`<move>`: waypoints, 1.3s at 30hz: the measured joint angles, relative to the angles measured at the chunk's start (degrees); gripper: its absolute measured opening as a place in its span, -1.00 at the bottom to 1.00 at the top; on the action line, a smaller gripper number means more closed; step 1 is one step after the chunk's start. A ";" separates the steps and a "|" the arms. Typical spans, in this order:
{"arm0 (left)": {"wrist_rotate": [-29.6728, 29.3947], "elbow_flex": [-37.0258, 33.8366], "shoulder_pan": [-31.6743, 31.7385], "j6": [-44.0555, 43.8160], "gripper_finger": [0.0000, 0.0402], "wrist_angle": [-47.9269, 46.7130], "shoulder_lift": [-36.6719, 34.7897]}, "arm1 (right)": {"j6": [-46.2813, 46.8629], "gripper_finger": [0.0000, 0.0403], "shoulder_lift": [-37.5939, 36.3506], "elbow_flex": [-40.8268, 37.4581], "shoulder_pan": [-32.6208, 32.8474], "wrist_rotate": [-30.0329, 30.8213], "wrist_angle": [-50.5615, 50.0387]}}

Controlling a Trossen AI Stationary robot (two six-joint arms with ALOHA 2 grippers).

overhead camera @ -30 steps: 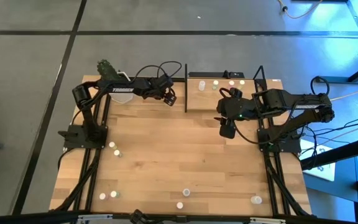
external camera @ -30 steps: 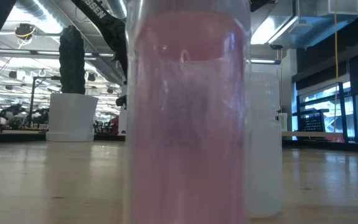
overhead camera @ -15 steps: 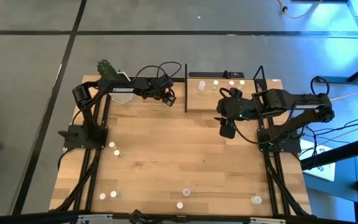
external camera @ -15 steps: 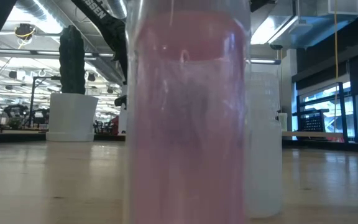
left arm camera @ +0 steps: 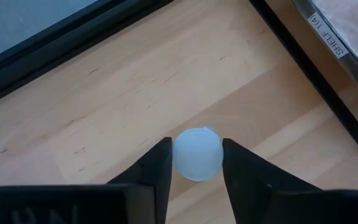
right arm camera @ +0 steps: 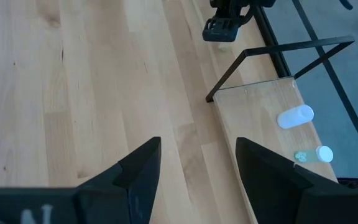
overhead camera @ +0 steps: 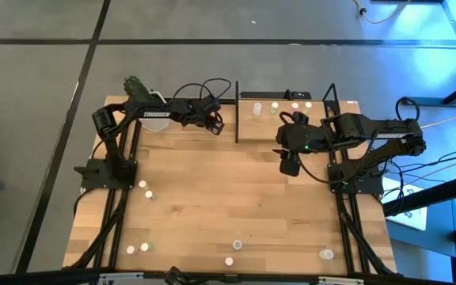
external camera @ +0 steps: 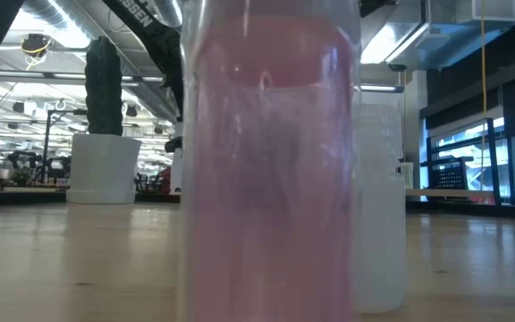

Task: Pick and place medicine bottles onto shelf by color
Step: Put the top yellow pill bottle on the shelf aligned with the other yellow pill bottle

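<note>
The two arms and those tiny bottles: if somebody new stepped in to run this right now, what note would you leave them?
Left gripper: at the table's far edge beside the shelf, fingers on either side of a white-capped bottle, seemingly touching it; a firm grip is not certain.
Right gripper: open, empty, hovering over the table just in front of the shelf.
Done: four bottles sit along the shelf's back edge, all of them standing upright.
Left: the bottle at the left gripper, plus loose bottles near the left arm's base and along the near edge.
</note>
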 joint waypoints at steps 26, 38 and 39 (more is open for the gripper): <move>0.08 0.02 -5.98 -0.09 -0.51 -7.46 -8.47 | 0.00 0.04 0.07 0.00 -0.02 -0.03 0.85; -2.99 0.02 -21.67 -8.16 -0.51 -16.66 -16.86 | 0.00 0.04 0.07 0.00 -0.02 -0.04 0.96; -3.17 0.00 -23.21 -8.78 -0.51 -16.82 -17.18 | 0.00 0.04 0.07 0.00 0.00 -0.04 0.94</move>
